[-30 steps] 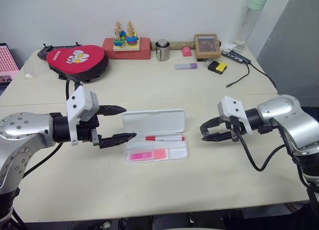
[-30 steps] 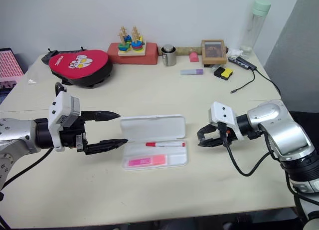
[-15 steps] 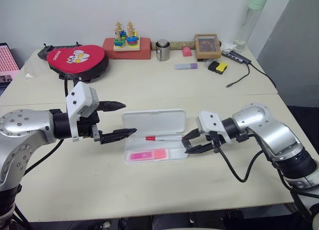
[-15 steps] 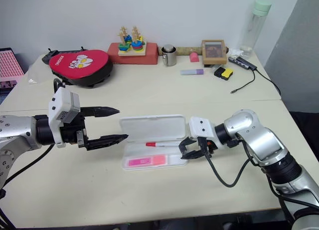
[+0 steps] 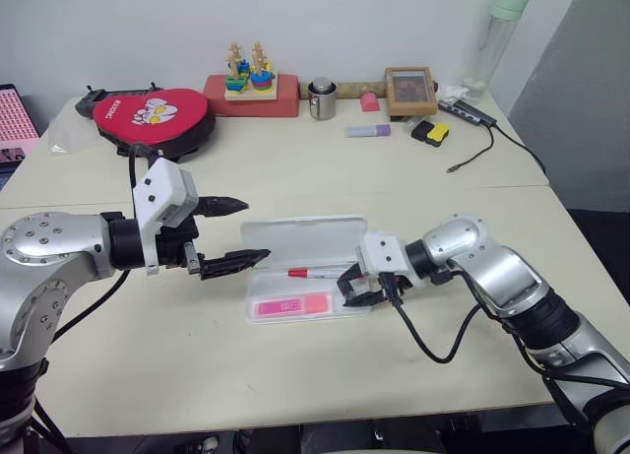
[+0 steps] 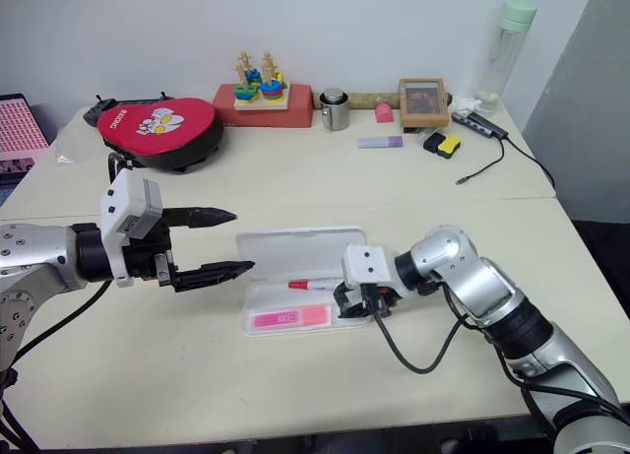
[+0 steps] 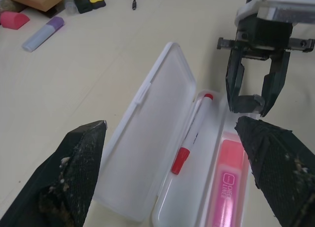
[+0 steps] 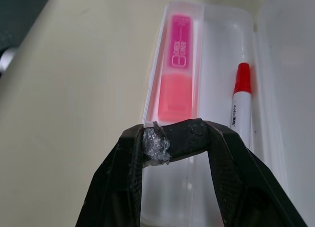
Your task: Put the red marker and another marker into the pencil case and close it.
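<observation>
Since both pens already lie in its tray, the pencil case point(image 5: 307, 267) is, besides anything the right tool may hold, the thing left to handle — a flat white plastic box with rounded corners, near the middle of the surface point(image 5: 295, 375), its hinged lid folded back flat on the far side. It looks light and stiff, with smooth walls that would probably slide under a sideways push rather than stay put; I judge the lid's free far edge the best place to take hold, or to nudge from beneath, while something steadies the tray. The plastic is thin and translucent, so a hard squeeze on the rim could flex it.

Inside, the red marker point(image 5: 323, 273), slim and white-barrelled with a red cap, lies along the rear compartment; the pink highlighter point(image 5: 290, 305), short and thick, lies in the front one, parallel to it.

The right tool point(image 5: 356, 289) is at the tray's right end, its two black fingers partly parted and tipped down over the short wall; in the right wrist view the fingertips point(image 8: 172, 138) come close together over the tray, though whether they pinch anything between them I cannot tell. The left tool point(image 5: 228, 232) hovers just beside the case's left end with its fingers spread wide and nothing between them.

Farther back stand a red pouch point(image 5: 153, 117), a purple highlighter point(image 5: 367, 131) and a metal cup point(image 5: 320, 97).
</observation>
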